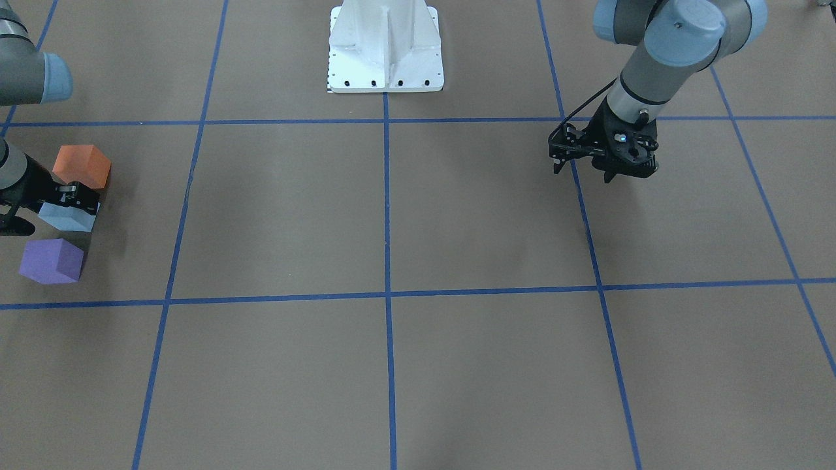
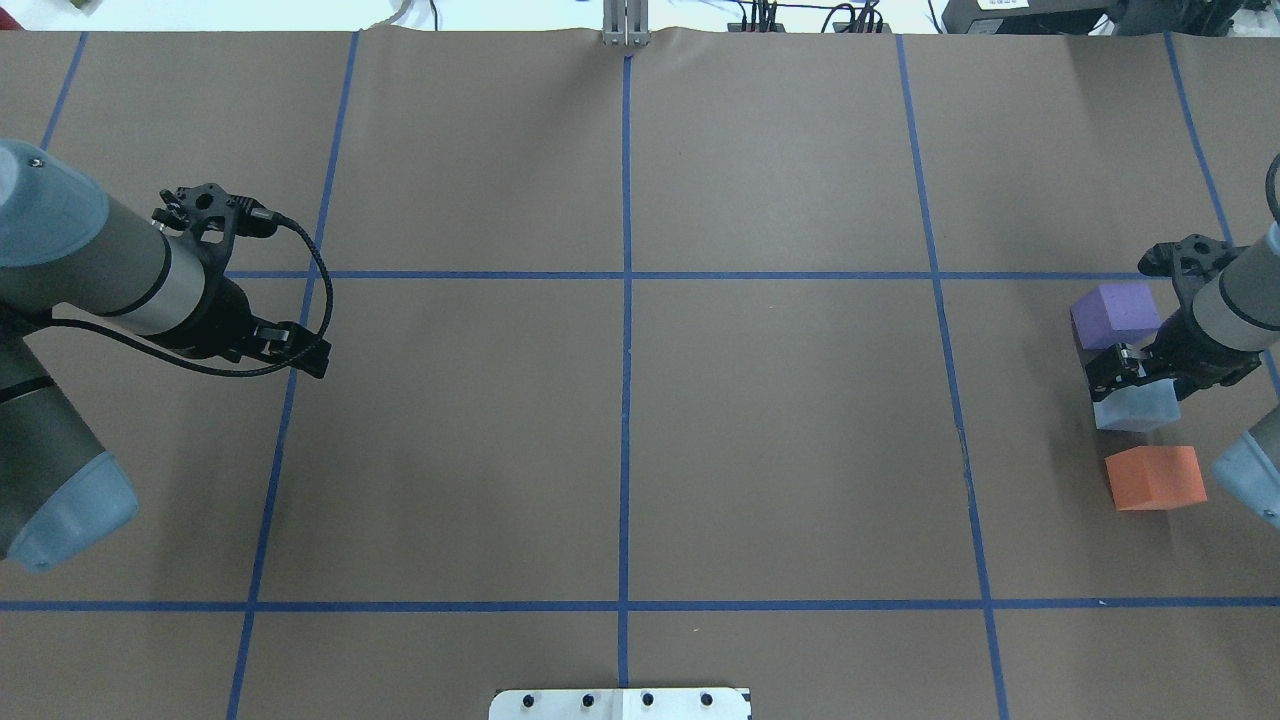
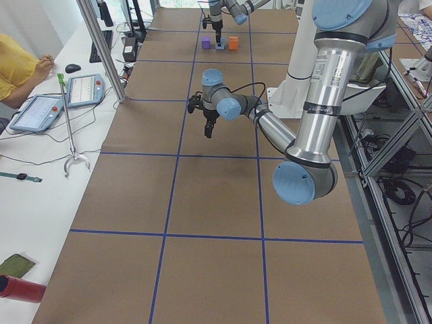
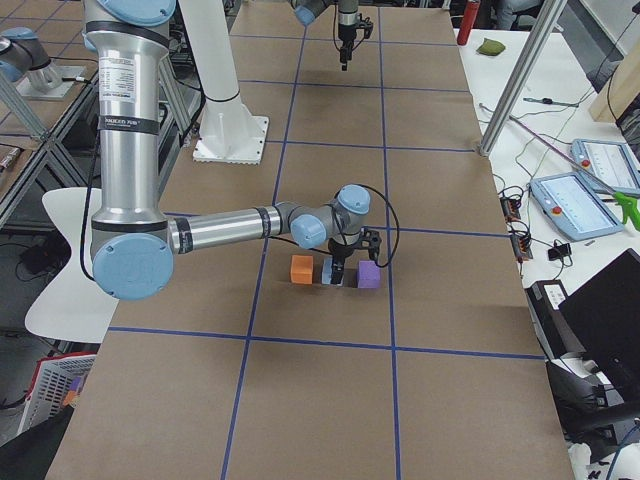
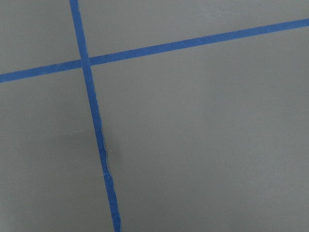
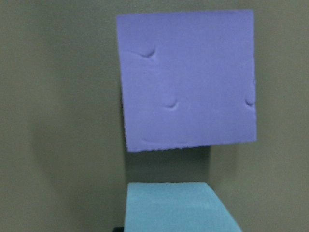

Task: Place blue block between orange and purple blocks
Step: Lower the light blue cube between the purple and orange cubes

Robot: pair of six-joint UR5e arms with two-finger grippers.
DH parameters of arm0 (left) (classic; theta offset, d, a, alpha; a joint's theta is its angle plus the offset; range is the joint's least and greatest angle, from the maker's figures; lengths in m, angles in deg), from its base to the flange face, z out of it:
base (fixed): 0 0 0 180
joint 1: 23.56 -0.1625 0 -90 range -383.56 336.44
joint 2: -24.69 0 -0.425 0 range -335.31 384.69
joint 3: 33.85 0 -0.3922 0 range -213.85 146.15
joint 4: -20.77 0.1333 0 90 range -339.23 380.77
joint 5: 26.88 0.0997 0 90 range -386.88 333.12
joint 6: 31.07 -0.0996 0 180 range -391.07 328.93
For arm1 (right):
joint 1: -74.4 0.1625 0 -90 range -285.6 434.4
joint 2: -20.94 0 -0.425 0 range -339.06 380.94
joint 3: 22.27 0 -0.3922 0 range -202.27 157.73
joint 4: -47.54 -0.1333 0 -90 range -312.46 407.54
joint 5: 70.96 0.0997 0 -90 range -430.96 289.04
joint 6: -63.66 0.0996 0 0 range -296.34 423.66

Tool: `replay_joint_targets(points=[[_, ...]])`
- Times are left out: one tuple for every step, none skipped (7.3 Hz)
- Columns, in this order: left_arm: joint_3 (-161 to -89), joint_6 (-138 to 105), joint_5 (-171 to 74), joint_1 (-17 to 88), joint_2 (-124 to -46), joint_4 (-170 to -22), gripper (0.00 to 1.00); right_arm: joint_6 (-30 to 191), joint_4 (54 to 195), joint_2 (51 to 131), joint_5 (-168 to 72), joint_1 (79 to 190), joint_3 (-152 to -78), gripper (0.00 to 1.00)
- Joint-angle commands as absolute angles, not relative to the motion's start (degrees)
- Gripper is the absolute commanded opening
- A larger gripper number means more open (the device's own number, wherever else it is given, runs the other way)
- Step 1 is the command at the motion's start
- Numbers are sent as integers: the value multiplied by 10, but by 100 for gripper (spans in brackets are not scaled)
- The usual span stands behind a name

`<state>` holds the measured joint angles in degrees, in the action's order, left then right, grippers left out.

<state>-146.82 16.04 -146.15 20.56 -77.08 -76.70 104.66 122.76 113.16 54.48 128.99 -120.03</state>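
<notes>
right gripper (image 2: 1128, 372): fingers opening at blue block (image 2: 1137, 405) | block sits on table (image 2: 780, 420) between purple block (image 2: 1115, 314) and orange block (image 2: 1155, 477) | left gripper (image 1: 581, 171): fingers apart, holding nothing, above table

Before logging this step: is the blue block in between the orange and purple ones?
In: blue block sits between purple block and orange block.

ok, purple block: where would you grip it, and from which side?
Come from above and close on two opposite vertical faces of the purple block. It sits flat and square. I'd take the pair facing along the robot's reach, since the blue block and the right gripper crowd the side facing the row. Its foam top already shows dents, so squeeze lightly.
</notes>
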Motion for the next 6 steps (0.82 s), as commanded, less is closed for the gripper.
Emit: replay_joint_targets(points=[[-1472, 161, -1462, 206, -771, -767, 99, 1044, 1228, 1133, 545, 1292, -1236, 100], [-1482, 160, -1463, 208, -769, -766, 99, 1043, 1228, 1144, 545, 1296, -1264, 100], [-1494, 160, -1465, 211, -762, -765, 99, 1042, 1227, 1163, 546, 1312, -1296, 100], [-1516, 159, -1465, 214, -752, -762, 99, 1041, 1228, 1180, 546, 1330, -1315, 100], [-1531, 157, -1466, 228, -731, -762, 99, 1040, 1227, 1181, 546, 1348, -1317, 100], [-1543, 148, -1468, 252, -710, -761, 99, 1035, 1229, 1182, 547, 1375, -1318, 100]])
